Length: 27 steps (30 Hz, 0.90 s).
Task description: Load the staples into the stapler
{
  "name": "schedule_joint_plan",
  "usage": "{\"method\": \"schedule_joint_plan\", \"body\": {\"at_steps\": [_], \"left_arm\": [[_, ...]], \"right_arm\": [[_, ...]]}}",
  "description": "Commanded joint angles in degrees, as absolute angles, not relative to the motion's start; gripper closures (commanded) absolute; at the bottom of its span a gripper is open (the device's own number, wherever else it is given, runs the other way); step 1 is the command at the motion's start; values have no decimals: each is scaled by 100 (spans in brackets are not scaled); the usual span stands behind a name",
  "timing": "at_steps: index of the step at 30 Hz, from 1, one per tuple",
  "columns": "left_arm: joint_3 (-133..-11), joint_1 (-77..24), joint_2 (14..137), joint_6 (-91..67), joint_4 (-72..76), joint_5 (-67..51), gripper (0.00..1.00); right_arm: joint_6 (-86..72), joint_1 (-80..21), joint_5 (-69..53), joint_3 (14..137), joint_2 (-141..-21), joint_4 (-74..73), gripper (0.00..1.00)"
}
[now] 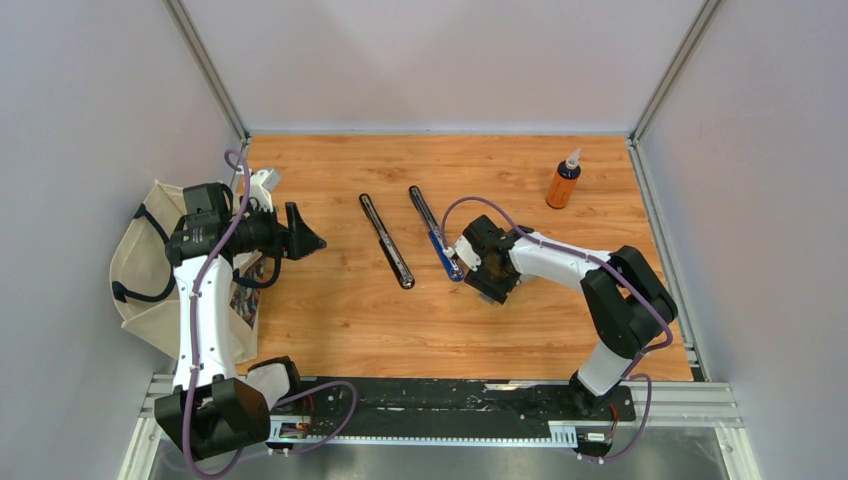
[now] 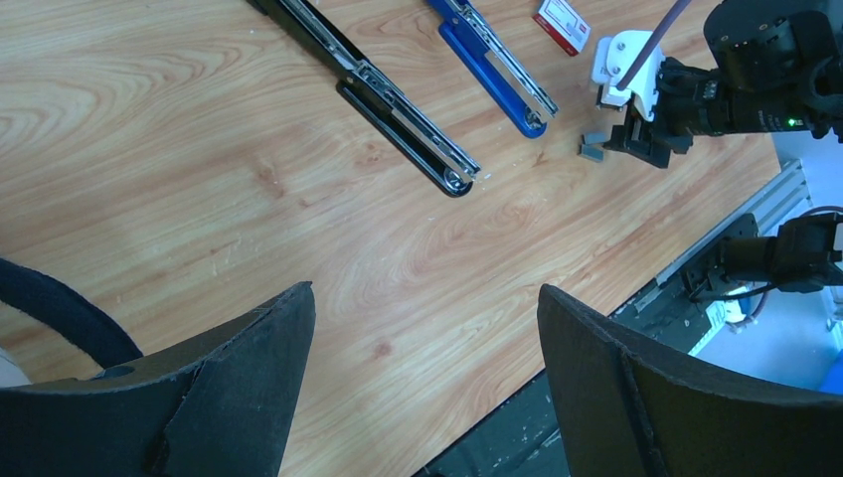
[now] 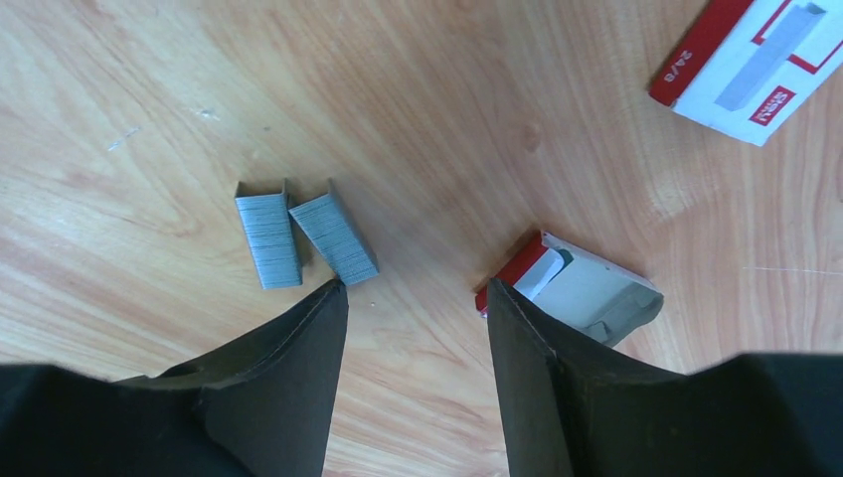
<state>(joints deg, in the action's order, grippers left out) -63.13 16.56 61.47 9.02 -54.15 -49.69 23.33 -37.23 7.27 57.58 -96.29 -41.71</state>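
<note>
Two staplers lie swung open on the wooden table: a black one [image 1: 386,241] [image 2: 393,109] and a blue one [image 1: 436,236] [image 2: 494,66]. Two short silvery staple strips [image 3: 266,238] [image 3: 336,237] [image 2: 593,148] lie side by side on the wood. My right gripper [image 3: 416,288] [image 1: 478,270] hovers low just behind them, open, nothing between its fingers. An opened white staple box with a red end [image 3: 582,290] lies by its right fingertip. A shut staple box [image 3: 754,55] [image 2: 562,22] lies farther off. My left gripper [image 2: 425,293] [image 1: 303,238] stands wide open over bare wood, left of the staplers.
An orange bottle [image 1: 563,182] stands at the back right. A cream cloth bag with dark handles [image 1: 145,270] hangs off the table's left edge under the left arm. The black rail [image 1: 450,405] runs along the near edge.
</note>
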Motion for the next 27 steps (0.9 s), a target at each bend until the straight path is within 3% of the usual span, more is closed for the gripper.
{"method": "schedule_joint_plan", "body": {"at_steps": [1,9,27], "left_arm": [[-6302,1714,6038,861,-5309,-5159,10],[-6302,1714,6029,844,-5291,-5159,10],[-6284,1714,6012,853,-5291,-5159,10]], "right_arm": [[2224,-3674,1010,5757,-9703,-3797,43],[2109,-3656,1239,5827,-9765,-3559,43],[2391,-3814,483,5783,-9430,-3841,44]]}}
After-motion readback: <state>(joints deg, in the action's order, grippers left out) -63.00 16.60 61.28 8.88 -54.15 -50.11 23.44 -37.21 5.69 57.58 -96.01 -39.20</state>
